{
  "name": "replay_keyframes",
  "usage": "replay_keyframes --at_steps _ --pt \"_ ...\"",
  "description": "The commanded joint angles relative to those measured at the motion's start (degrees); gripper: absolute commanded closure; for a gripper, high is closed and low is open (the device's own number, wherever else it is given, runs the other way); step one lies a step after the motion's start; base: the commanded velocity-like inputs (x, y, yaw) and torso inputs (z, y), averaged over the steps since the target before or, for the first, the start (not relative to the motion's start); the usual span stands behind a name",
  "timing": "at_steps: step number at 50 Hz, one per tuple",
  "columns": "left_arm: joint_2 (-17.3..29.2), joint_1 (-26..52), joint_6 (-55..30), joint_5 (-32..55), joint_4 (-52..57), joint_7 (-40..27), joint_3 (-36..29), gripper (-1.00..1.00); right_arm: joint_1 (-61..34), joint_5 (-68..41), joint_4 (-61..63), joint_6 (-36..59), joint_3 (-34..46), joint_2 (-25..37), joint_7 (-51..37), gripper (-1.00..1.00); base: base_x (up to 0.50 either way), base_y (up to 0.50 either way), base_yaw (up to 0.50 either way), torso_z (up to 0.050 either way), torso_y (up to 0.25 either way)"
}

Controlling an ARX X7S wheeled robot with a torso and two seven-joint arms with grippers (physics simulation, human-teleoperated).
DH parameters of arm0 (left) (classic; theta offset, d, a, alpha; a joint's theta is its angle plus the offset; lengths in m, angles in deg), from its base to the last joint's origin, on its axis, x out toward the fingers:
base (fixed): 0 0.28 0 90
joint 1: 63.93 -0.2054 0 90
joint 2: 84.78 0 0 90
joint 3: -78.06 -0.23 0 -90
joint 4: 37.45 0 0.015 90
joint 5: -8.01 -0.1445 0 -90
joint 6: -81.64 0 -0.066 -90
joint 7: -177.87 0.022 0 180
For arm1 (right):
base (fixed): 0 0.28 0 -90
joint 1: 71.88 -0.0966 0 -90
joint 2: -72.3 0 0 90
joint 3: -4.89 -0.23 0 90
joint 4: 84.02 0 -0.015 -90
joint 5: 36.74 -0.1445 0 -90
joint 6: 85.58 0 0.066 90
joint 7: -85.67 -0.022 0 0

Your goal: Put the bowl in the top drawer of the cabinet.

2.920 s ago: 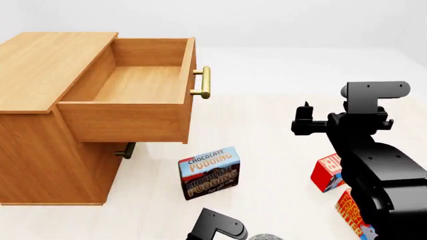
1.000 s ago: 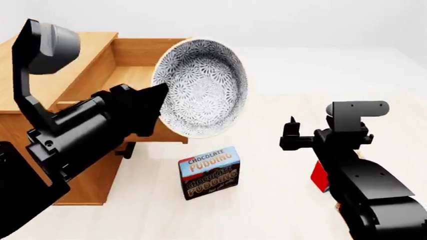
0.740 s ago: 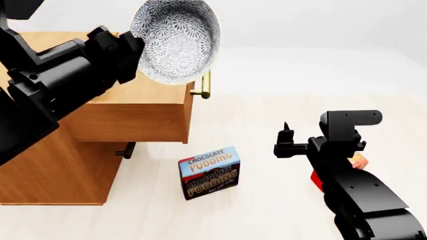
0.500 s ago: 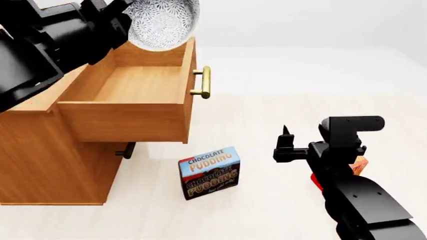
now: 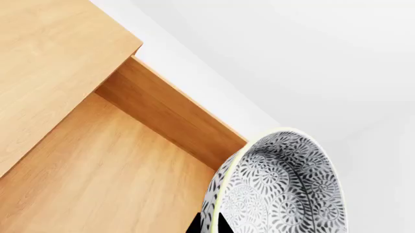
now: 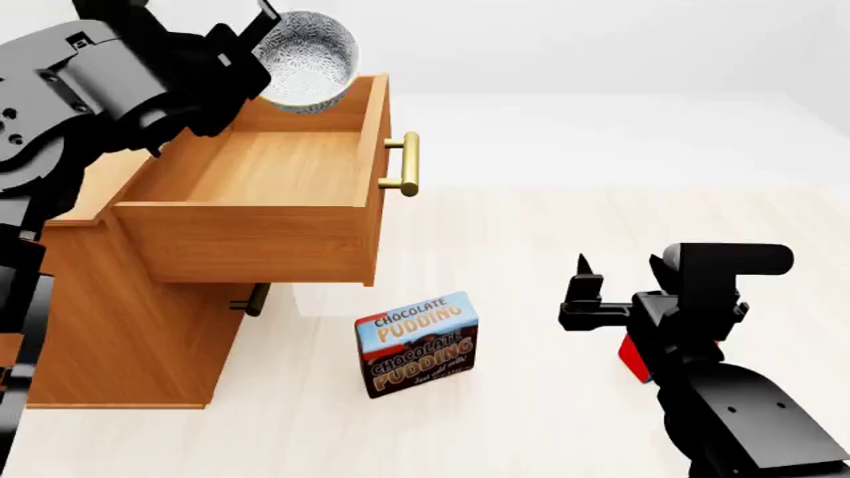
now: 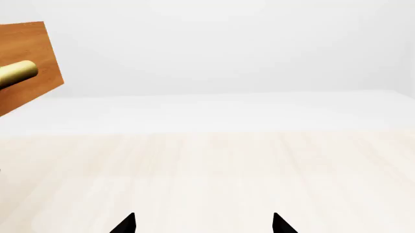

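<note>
Bowl [image 6: 307, 62], white with fine grey-blue speckle, tilted, deep.

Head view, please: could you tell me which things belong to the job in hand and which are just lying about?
Part of the job:
- bowl, held by the left end effector
- top drawer, pulled open
- cabinet

Just lying about:
- chocolate pudding box on the floor
- red box, mostly hidden behind the right arm
</note>
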Motion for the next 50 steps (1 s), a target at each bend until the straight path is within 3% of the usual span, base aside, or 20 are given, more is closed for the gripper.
replay_keyframes --at_steps 1,23,32,50 --pt "-4.5 2.3 2.3 -3.9 -12.4 4.2 -2.5 1.00 0.9 -0.6 0.0 -0.6 -1.3 0.2 -0.2 -1.00 0.00 0.00 0.00 0.000 0.000" --pt "-7.7 2.7 4.9 -6.3 -23.2 8.5 -3.9 1.00 1.2 -1.2 -0.3 -0.7 -2.1 0.7 -0.6 -1.00 0.00 0.00 0.00 0.000 0.000" --pt "-11.9 6.5 5.2 -8.3 -36.9 15.6 -5.8 1.00 1.9 -1.7 -0.2 -1.1 -3.0 1.1 -0.5 -1.00 0.00 0.00 0.00 0.000 0.001" --pt "-11.6 6.1 5.7 -7.7 -37.1 15.5 -6.6 1.00 2.3 -2.2 -0.3 -1.4 -3.5 1.3 -0.8 -1.00 0.00 0.00 0.00 0.000 0.000"
